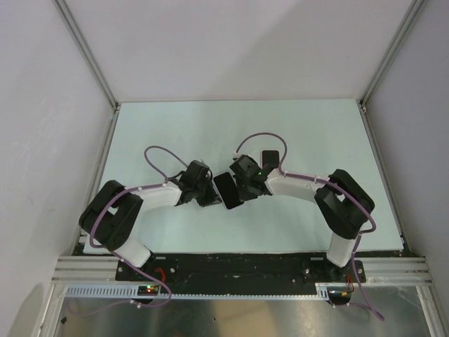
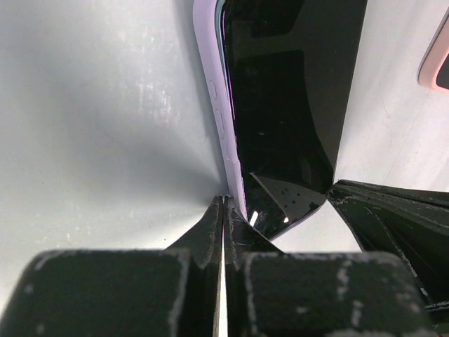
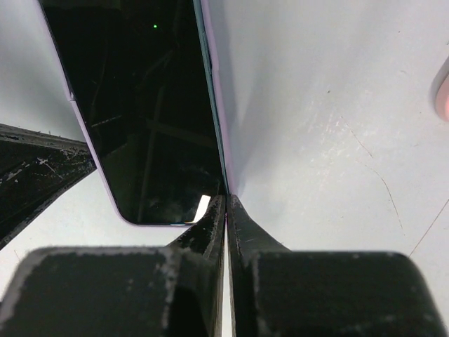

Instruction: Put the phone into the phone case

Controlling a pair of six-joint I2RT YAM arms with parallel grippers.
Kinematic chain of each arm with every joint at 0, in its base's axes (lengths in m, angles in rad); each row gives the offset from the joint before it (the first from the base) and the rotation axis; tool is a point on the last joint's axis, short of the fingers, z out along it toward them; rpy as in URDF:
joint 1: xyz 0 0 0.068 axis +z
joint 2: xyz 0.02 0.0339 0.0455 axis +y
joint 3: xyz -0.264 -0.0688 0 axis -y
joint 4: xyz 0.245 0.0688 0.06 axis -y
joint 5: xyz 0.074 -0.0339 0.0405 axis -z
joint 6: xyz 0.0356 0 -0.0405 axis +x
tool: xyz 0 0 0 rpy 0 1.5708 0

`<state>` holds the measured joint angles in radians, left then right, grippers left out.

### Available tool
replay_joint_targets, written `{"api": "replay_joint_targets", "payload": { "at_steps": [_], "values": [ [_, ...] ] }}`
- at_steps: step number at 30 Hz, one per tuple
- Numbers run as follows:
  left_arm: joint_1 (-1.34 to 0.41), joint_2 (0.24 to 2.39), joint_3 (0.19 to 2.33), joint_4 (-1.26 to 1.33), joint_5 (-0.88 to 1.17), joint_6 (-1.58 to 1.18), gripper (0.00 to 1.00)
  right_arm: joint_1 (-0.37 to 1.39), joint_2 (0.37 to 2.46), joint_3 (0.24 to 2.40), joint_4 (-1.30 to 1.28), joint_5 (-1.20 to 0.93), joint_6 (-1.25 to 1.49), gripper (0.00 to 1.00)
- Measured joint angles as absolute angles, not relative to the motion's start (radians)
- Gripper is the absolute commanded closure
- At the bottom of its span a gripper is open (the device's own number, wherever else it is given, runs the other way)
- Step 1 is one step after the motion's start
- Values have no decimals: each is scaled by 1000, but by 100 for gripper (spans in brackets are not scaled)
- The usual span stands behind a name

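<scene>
Here, on the pale table (image 1: 175, 126), we see the left arm (image 1: 119, 210) and right arm (image 1: 337, 200) converge mid-surface with the phone (image 1: 226, 189) between them, dark screen up. A pink-rimmed object lies apart, just beyond the right wrist, and the phone is already at least partly in its lilac case. The left gripper (image 2: 223, 207) and right gripper (image 3: 226, 203) both have their jaws pressed together on nothing. Each closed tip sits against an opposite long edge of the phone. We judge they serve as pushers, bracketing it to steady or slide it.

Pale table (image 1: 175, 126), grey walls (image 1: 231, 42), metal rails (image 1: 393, 267)
</scene>
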<state>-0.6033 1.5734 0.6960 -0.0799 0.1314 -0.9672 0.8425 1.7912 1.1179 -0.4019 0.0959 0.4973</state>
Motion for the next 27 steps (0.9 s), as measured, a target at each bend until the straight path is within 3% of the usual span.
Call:
{"api": "replay_joint_targets", "payload": {
  "at_steps": [12, 17, 27],
  "values": [
    [-520, 1515, 700, -137, 120, -931, 100, 830, 1827, 1208, -481, 117, 485, 73],
    [-480, 1501, 739, -171, 109, -910, 100, 751, 1833, 1272, -443, 75, 477, 74],
    [-448, 1573, 854, -203, 71, -907, 100, 686, 1925, 1370, -422, 64, 501, 88]
  ]
}}
